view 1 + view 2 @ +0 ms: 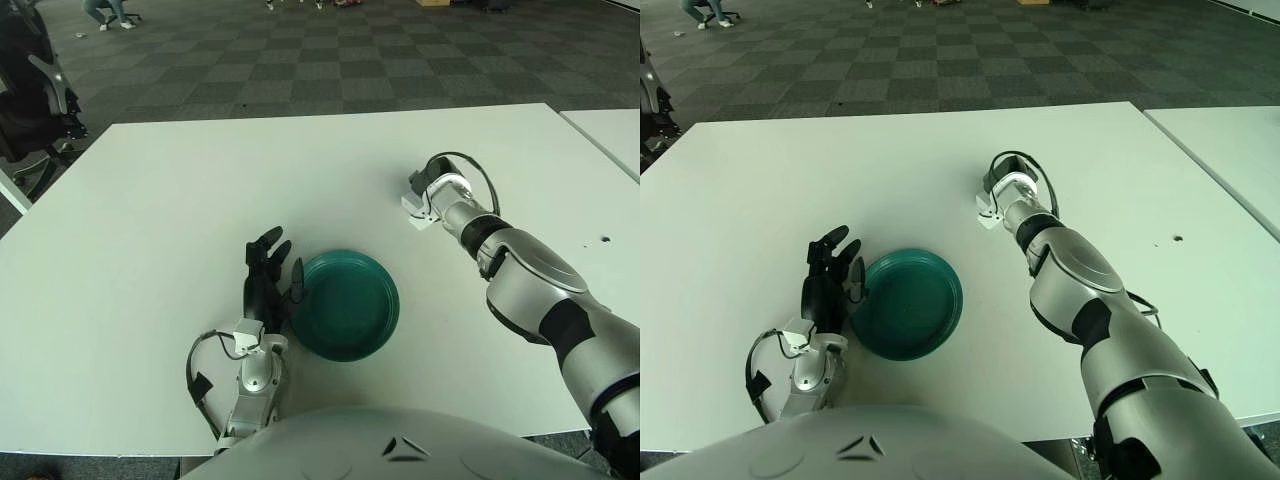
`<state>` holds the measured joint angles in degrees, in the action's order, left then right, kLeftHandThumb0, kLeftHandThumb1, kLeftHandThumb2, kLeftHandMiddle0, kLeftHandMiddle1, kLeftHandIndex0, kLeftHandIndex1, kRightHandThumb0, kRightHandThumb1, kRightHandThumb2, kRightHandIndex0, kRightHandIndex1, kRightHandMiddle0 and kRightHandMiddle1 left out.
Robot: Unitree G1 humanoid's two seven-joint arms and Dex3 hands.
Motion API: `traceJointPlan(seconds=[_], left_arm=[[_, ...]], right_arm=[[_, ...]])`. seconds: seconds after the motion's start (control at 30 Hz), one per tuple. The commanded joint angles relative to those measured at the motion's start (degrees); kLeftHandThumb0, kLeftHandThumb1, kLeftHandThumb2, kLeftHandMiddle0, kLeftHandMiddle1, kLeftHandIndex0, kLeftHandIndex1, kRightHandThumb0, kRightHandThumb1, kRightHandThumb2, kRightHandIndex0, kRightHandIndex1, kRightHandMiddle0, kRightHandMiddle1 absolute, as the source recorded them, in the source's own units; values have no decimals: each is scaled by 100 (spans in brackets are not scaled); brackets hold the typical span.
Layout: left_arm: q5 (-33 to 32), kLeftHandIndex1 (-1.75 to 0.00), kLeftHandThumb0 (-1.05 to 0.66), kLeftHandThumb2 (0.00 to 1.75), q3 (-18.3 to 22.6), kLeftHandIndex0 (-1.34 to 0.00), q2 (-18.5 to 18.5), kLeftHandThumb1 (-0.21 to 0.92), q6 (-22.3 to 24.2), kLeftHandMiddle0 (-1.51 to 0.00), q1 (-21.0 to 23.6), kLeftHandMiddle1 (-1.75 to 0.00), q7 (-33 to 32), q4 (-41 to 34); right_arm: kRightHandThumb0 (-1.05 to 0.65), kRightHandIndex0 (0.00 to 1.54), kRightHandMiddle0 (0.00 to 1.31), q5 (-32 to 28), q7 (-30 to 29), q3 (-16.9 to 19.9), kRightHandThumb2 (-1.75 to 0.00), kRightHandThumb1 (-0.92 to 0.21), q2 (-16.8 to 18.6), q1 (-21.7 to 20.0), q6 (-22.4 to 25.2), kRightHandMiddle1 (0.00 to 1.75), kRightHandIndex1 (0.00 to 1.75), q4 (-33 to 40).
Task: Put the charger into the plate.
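White table (150, 200) on checkered grey carpet, office chair at far left.

Charger (414, 213): small white block on the table, to the right of and beyond the plate, well apart from it. Right robot hand (432, 192) is extended over it; the charger is hidden by the hand. The hand is seen from behind the wrist, its fingers half closed and still closing, but I cannot tell whether they have hold of the block.

Plate (346, 305): dark teal, round, empty, near the table's front edge.

Left robot hand (267, 285): just beside the plate's left rim, black fingers extended and relaxed, holding nothing.

Judgement: grasp stage, nothing delivered yet.

Risks:
- Small, light block could skid away if the fingers close off-centre.
- A partial pinch could let it drop on the way to the plate.
- Shallow rim: a release from height could bounce it out.
- Left fingers sit close enough to nudge the plate.
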<state>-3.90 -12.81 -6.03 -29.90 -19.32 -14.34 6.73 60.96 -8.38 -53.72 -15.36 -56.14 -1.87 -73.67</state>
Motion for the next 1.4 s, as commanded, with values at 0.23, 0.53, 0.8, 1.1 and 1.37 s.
traceJointPlan(seconds=[0.23, 0.53, 0.8, 1.1, 1.37], left_arm=[[-155, -120, -72, 69, 219, 0, -293, 92, 236, -22, -256, -86, 80, 977], [-54, -124, -70, 68, 241, -3, -164, 92, 126, -23, -169, -87, 235, 1040], [-95, -125, -69, 68, 358, -3, -111, 92, 98, -22, -168, -85, 419, 1027], [-138, -130, -67, 68, 480, -1, -74, 92, 135, -20, -166, -80, 635, 1035], [-118, -131, -67, 69, 548, 0, -75, 92, 149, -19, -161, -79, 740, 1047]], right_arm=[[-47, 126, 98, -1583, -3545, 1967, -96, -68, -633, 675, -2194, 174, 175, 1495], [-44, 123, 94, -1510, -4082, 2287, -95, -69, -888, 904, -2867, 175, 175, 1902], [-41, 120, 94, -1472, -4218, 2561, -90, -70, -876, 1028, -3000, 175, 175, 2290], [-38, 121, 97, -1515, -4115, 2822, -89, -69, -868, 1256, -3086, 175, 175, 2917], [-38, 122, 97, -1576, -4151, 2971, -89, -69, -914, 1485, -3530, 175, 175, 3386]])
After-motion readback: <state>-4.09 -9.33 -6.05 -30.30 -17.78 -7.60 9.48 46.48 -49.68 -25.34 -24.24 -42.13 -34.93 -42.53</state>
